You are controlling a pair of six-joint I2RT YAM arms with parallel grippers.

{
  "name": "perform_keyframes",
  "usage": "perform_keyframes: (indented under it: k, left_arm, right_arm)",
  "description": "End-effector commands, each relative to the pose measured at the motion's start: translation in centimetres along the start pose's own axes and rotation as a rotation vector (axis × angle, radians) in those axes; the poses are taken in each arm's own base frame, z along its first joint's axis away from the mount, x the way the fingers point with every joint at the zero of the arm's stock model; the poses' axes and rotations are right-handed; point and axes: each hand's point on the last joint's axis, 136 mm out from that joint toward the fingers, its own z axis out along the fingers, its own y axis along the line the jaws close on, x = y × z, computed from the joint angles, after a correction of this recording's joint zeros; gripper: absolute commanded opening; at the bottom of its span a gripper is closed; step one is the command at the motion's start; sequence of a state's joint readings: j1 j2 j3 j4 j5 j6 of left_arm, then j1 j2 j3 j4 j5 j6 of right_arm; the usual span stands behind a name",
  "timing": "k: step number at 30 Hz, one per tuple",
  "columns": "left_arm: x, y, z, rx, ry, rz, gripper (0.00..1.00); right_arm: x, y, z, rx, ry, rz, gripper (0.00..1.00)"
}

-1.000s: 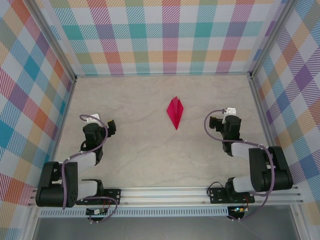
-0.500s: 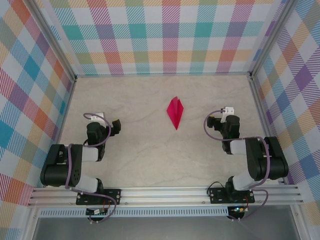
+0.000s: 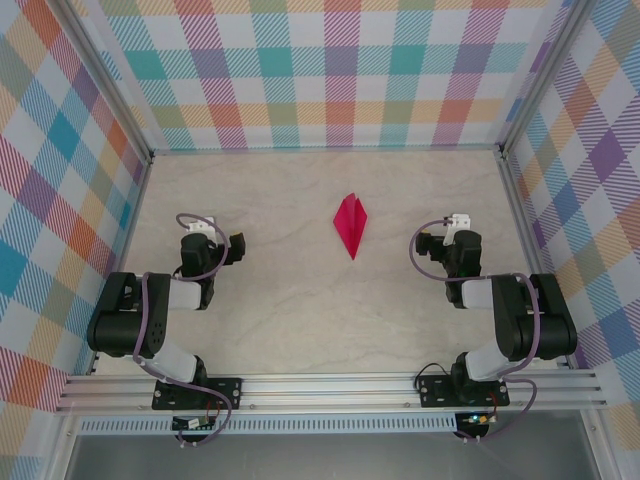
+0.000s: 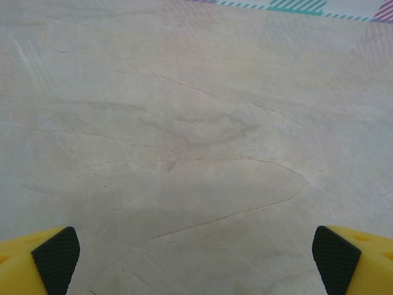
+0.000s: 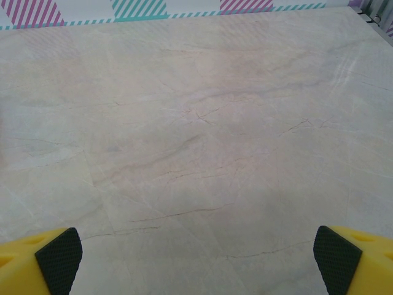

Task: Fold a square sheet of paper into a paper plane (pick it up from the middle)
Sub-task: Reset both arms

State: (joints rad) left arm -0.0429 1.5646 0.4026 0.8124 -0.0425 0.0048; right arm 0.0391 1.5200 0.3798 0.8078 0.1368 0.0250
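Paper plane [image 3: 350, 224] on table [image 3: 300, 310], plaid walls [image 3: 340, 70] around, left claw [image 3: 237, 245], right claw [image 3: 424, 243] spread

The paper plane [image 3: 350, 224] is magenta-pink, the counter [image 3: 290, 300] veined beige, the walls [image 3: 340, 70] pastel plaid, the fingers [image 4: 12, 261] yellow with black pads [image 4: 56, 258]

The lower edge of each wrist view cuts off my left end effector [image 4: 196, 263] and right end effector [image 5: 198, 261], leaving padded fingertips [image 4: 56, 259] at the corners. From above, the paper plane [image 3: 350, 224] is large enough to read its centre fold.
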Motion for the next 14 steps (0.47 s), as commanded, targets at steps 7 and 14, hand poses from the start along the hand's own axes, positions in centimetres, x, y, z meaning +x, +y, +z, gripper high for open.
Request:
perform_keyframes:
  k: [7,14]
  left_arm:
    - [-0.6,-0.6,0.4,0.016,-0.003,0.033,1.0]
    - [-0.6,-0.7,0.3,0.016,-0.005,0.034,1.0]
  right_arm:
    - [-1.4,0.3,0.3,-0.021,-0.04,0.006,1.0]
    - [-1.3,1.4,0.1,-0.085,-0.04,-0.023,1.0]
